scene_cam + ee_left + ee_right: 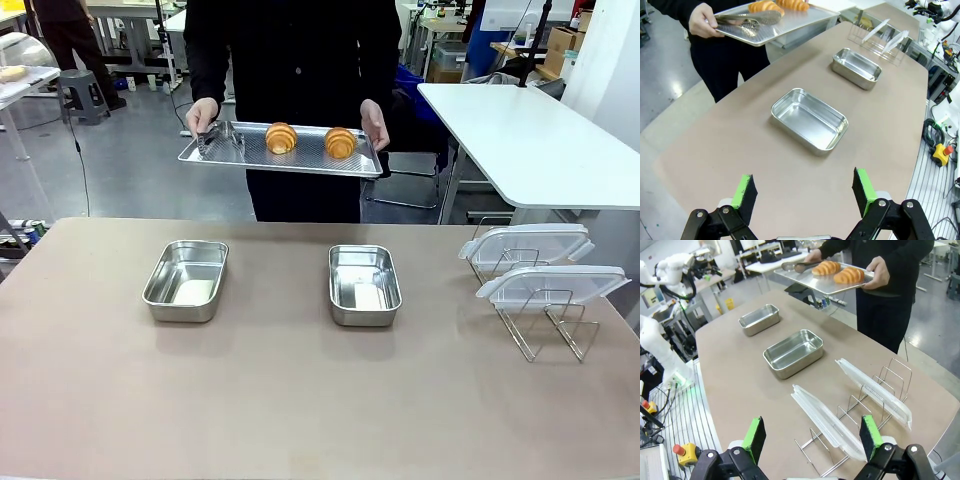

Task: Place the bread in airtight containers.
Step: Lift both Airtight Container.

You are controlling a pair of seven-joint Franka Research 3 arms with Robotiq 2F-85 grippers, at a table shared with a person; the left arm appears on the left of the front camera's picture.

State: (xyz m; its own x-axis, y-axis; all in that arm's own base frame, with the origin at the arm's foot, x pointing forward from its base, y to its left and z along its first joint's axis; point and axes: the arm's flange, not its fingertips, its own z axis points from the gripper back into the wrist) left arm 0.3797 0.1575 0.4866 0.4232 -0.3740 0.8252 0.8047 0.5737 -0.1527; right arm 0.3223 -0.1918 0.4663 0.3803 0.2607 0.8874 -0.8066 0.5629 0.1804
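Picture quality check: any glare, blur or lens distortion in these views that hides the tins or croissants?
Front view: sharp, evenly lit; pale reflections in the left tin and right tin, croissants clear. Left wrist view: wide-angle bowing of the table edge, a glare spot on the floor, croissants cropped by the top edge. Right wrist view: same bowing, clear lids sharp.

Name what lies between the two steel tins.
The stretch is bare table between the left tin and right tin, as the front view shows.
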